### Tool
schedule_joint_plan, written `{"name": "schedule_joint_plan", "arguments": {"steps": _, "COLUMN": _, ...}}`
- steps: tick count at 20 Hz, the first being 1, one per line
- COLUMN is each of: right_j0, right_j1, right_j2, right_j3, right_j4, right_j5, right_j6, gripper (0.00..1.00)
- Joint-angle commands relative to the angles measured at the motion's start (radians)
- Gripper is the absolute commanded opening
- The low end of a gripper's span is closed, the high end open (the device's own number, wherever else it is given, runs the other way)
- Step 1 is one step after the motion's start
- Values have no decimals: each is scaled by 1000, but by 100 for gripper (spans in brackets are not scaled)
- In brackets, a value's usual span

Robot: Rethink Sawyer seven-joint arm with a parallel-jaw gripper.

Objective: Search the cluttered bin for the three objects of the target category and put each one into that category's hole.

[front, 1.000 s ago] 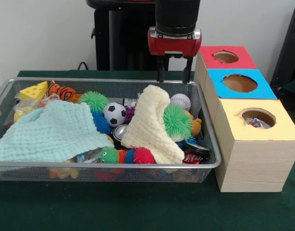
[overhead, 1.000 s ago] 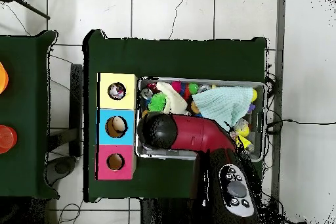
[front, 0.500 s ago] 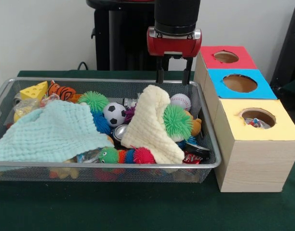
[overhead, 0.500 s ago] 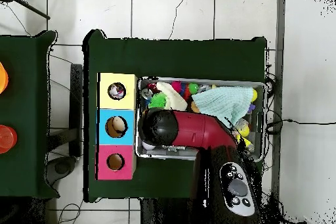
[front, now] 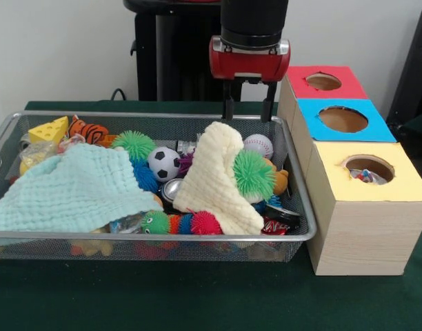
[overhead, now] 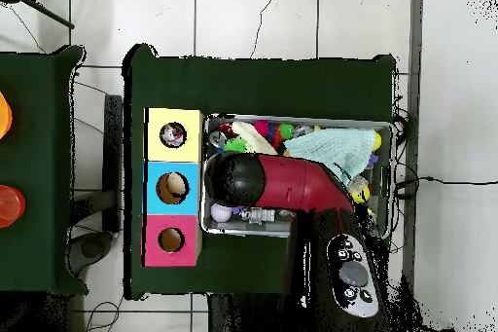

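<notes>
Hanging open and empty, the gripper [front: 249, 109] is hovering above the end of the bin [front: 302, 207] by the boxes, its 2 fingers spread apart and nothing between them. The baseball [front: 258, 145] is lying just below and slightly toward the boxes from it, tucked between the cream cloth [front: 213, 181] and the bin's far wall, with the soccer ball [front: 163, 163] farther off on the cloth's other side. Judging from this, a short drop straight down looks like the nearest pick, since 1 round thing is already sitting in the blue hole [overhead: 171, 188].
</notes>
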State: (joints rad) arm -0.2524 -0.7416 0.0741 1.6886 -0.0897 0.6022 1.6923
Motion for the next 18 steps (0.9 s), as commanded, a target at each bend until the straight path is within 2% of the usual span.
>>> {"name": "schedule_joint_plan", "arguments": {"steps": 1, "right_j0": -35, "right_j1": 56, "right_j2": 32, "right_j3": -100, "right_j4": -5, "right_j5": 134, "right_j6": 43, "gripper": 100}}
{"name": "schedule_joint_plan", "arguments": {"steps": 6, "right_j0": -53, "right_j1": 81, "right_j2": 55, "right_j3": -182, "right_j4": -24, "right_j5": 190, "right_j6": -14, "gripper": 100}}
{"name": "schedule_joint_plan", "arguments": {"steps": 10, "right_j0": -79, "right_j1": 133, "right_j2": 74, "right_j3": -256, "right_j4": -39, "right_j5": 207, "right_j6": -58, "gripper": 100}}
{"name": "schedule_joint_plan", "arguments": {"steps": 18, "right_j0": -140, "right_j1": 179, "right_j2": 107, "right_j3": -301, "right_j4": -68, "right_j5": 182, "right_j6": -129, "gripper": 100}}
